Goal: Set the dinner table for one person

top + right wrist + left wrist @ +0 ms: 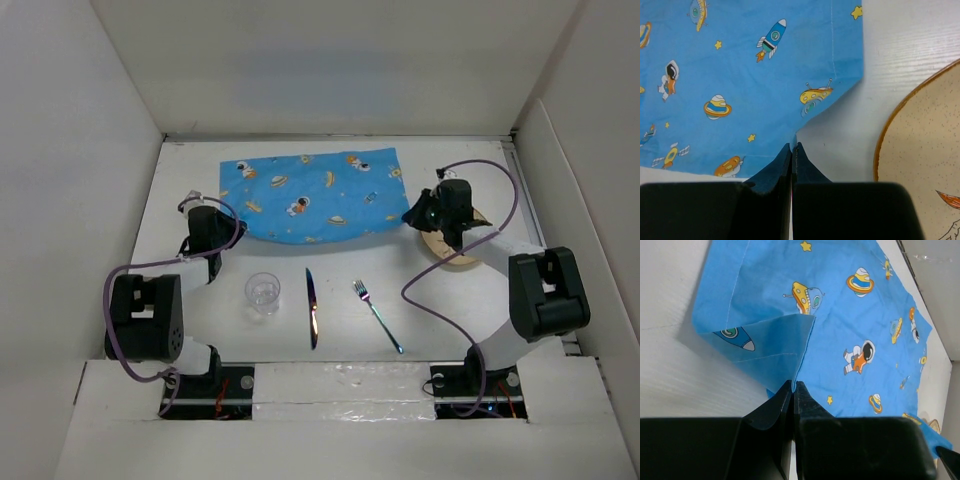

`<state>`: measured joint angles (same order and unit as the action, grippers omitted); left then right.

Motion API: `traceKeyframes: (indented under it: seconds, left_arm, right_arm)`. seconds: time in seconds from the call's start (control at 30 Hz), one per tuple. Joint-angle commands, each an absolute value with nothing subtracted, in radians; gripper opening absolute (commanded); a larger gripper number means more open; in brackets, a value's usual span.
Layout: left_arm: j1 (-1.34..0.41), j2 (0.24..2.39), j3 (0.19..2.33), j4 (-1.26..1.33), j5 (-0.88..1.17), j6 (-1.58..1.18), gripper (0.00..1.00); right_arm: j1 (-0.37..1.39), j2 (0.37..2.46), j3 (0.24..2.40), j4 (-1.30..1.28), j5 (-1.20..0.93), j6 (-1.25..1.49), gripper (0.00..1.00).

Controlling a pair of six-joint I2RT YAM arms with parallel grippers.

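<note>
A blue space-print cloth placemat [312, 195] lies on the white dinner table [340, 150] at the back centre. My left gripper [222, 222] is shut on the placemat's near left corner, which is lifted and folded up [775, 345]. My right gripper [412, 214] is shut on its near right corner [820, 95]. A clear glass [263, 293], a knife [312, 308] and a fork [377, 315] lie in a row in front. A beige plate [455, 250] with a brown rim sits partly under the right wrist; it also shows in the right wrist view [925, 150].
White walls enclose the table on the left, back and right. The arm bases stand at the near edge, with purple cables looping beside each arm.
</note>
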<state>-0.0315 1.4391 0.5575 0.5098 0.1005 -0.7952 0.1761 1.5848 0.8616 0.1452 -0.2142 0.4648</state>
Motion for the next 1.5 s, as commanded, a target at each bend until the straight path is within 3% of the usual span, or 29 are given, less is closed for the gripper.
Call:
traceKeyframes:
  seconds: [0.0, 0.4, 0.93, 1.1, 1.17, 1.23, 1.27, 1.3, 1.4, 1.47]
  left_arm:
    - [-0.029, 1.465, 0.535, 0.637, 0.118, -0.796, 0.00]
    - [-0.029, 1.451, 0.499, 0.637, 0.152, -0.770, 0.00]
    - [-0.029, 1.272, 0.348, 0.583, 0.167, -0.723, 0.00]
    - [-0.029, 1.267, 0.344, 0.560, 0.173, -0.701, 0.23]
    - [-0.029, 1.250, 0.333, 0.558, 0.179, -0.701, 0.37]
    - [-0.029, 1.227, 0.325, 0.558, 0.176, -0.703, 0.45]
    - [-0.029, 1.195, 0.322, 0.551, 0.163, -0.709, 0.45]
    - [-0.029, 1.171, 0.322, 0.543, 0.163, -0.709, 0.45]
    - [-0.038, 1.051, 0.330, 0.506, 0.130, -0.729, 0.45]
    - [-0.064, 0.924, 0.350, 0.461, 0.074, -0.744, 0.43]
  right_arm:
    - [0.170, 1.534, 0.813, 0.236, -0.183, 0.474, 0.00]
    - [0.152, 1.367, 0.569, 0.242, -0.149, 0.491, 0.00]
    - [0.133, 1.287, 0.528, 0.155, -0.175, 0.483, 0.00]
    - [0.133, 1.276, 0.511, 0.150, -0.228, 0.489, 0.01]
    - [0.133, 1.266, 0.503, 0.152, -0.224, 0.497, 0.09]
    - [0.133, 1.264, 0.503, 0.146, -0.221, 0.495, 0.27]
    - [0.133, 1.266, 0.509, 0.144, -0.225, 0.495, 0.40]
    - [0.133, 1.266, 0.509, 0.144, -0.225, 0.495, 0.46]
    - [0.123, 1.256, 0.554, 0.129, -0.221, 0.505, 0.60]
    - [0.114, 1.235, 0.600, 0.123, -0.212, 0.518, 0.64]
